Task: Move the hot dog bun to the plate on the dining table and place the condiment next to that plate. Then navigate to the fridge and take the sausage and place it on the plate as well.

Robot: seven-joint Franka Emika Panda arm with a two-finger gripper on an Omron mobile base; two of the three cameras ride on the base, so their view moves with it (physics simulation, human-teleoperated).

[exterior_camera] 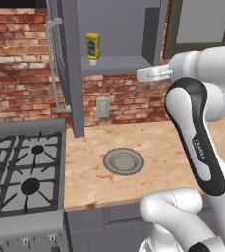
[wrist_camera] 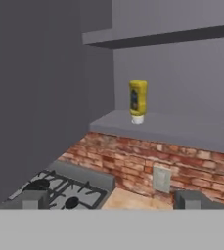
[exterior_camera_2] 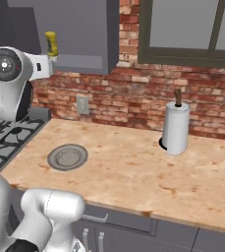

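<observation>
Condiment bottle (wrist_camera: 138, 101) stands cap down on the bottom shelf of the open grey cupboard (exterior_camera: 119, 64), up on the far brick wall. Nearer, a small grey dish (exterior_camera: 124, 161) sits on the wood counter (exterior_camera_2: 133, 167). The right base view adds a paper towel roll (exterior_camera_2: 176, 127). The claw (wrist_camera: 111, 199) is spread wide, holding nothing, well short of the bottle.
</observation>
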